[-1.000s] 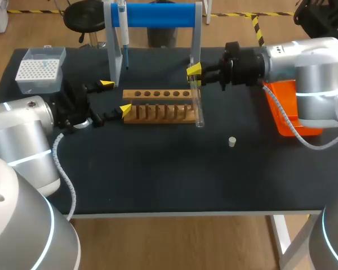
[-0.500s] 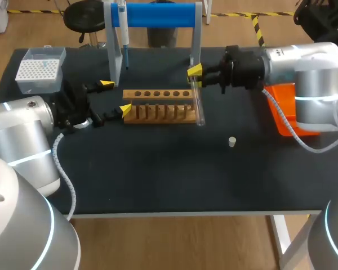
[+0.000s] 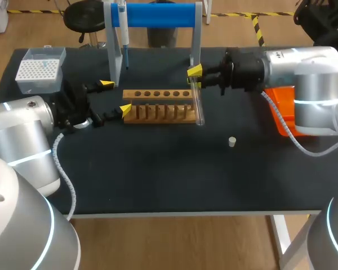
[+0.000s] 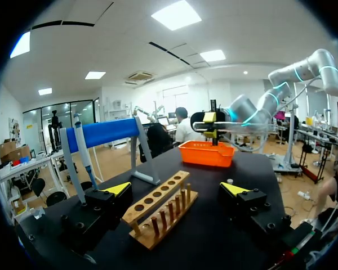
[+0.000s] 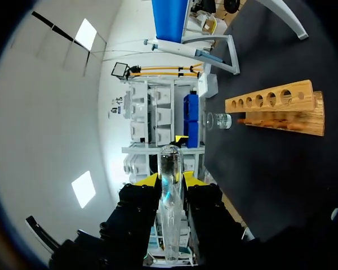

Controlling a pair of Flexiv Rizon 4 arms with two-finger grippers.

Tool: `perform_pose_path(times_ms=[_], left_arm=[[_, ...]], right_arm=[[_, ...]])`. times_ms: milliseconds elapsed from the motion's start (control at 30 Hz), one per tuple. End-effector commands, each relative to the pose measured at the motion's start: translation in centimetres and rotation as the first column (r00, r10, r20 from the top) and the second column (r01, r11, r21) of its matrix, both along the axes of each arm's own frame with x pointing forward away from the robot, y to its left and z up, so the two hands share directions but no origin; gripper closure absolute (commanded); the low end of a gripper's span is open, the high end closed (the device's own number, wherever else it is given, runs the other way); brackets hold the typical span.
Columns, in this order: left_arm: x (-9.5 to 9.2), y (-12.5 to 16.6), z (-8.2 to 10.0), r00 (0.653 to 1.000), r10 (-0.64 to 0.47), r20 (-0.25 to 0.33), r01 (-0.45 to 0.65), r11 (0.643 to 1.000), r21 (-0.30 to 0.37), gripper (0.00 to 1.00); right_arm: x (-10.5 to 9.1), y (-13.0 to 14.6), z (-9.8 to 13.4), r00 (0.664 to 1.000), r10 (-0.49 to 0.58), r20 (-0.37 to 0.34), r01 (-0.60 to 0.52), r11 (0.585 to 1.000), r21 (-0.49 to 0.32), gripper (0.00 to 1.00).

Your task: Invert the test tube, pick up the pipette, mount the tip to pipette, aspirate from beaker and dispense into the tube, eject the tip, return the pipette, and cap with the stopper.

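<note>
Counted over the dark tabletop (image 3: pixel 158 180): one wooden test-tube rack (image 3: pixel 158 107) with six round holes; one clear glass test tube (image 3: pixel 198 104); one slim pale pipette (image 3: pixel 123 34); one grey stand with a blue crossbar (image 3: pixel 158 14); one clear box of white tips (image 3: pixel 40 70) at ten o'clock; one orange plastic tray (image 4: pixel 205 154) at three o'clock; one small white stopper (image 3: pixel 232 142); one small glass beaker (image 5: pixel 217 120). Two grippers: left gripper (image 3: pixel 116 97), right gripper (image 3: pixel 194 77).

Bright, even overhead light; shadows soft, glare seemingly slight.
</note>
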State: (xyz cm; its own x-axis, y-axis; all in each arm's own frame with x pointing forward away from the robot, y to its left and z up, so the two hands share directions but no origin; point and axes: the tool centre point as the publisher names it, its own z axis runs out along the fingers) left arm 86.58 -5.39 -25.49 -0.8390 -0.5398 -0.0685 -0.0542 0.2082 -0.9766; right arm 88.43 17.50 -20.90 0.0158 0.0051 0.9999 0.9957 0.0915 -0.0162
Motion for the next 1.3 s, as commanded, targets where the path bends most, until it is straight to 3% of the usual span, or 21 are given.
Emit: perform_pose_path(times_ms=[33, 800, 933, 1033, 1133, 1200, 1267, 1300], left_arm=[[-0.1, -0.1, -0.1, 1.0, 0.003, 0.002, -0.003, 1.0, 0.0, 0.0], [-0.1, -0.1, -0.1, 1.0, 0.003, 0.002, -0.003, 1.0, 0.0, 0.0], [0.0, -0.7, 0.6, 0.961, -0.087, 0.262, 0.08, 0.996, 0.035, 0.0], [-0.2, -1.0, 0.9, 0.915, -0.169, 0.367, 0.14, 0.985, 0.103, 0.0], [-0.7, -1.2, 1.7, 0.821, -0.268, 0.504, 0.185, 0.96, 0.209, 0.0], [-1.4, -1.3, 2.3, 0.712, -0.335, 0.617, 0.183, 0.937, 0.298, 0.0], [-1.6, -1.3, 3.0, 0.682, -0.346, 0.644, 0.169, 0.932, 0.321, 0.0], [-1.4, -1.2, 3.3, 0.709, -0.327, 0.625, 0.138, 0.933, 0.332, 0.0]], right_arm=[[0.0, -0.1, 0.0, 1.0, 0.002, -0.001, -0.002, 1.0, 0.0, 1.0], [0.0, -0.2, -0.1, 1.0, -0.012, -0.004, 0.012, 1.0, -0.008, 1.0], [0.0, -0.2, -0.1, 1.0, -0.012, -0.004, 0.012, 1.0, -0.008, 1.0], [0.0, -0.2, -0.1, 1.0, -0.012, -0.004, 0.012, 1.0, -0.008, 1.0], [0.0, -0.2, -0.1, 1.0, -0.012, -0.004, 0.012, 1.0, -0.008, 1.0], [0.0, -0.2, -0.1, 1.0, -0.012, -0.004, 0.012, 1.0, -0.008, 1.0], [0.0, -0.2, -0.1, 1.0, -0.012, -0.004, 0.012, 1.0, -0.008, 1.0], [0.0, -0.2, -0.1, 1.0, -0.012, -0.004, 0.012, 1.0, -0.008, 1.0]])
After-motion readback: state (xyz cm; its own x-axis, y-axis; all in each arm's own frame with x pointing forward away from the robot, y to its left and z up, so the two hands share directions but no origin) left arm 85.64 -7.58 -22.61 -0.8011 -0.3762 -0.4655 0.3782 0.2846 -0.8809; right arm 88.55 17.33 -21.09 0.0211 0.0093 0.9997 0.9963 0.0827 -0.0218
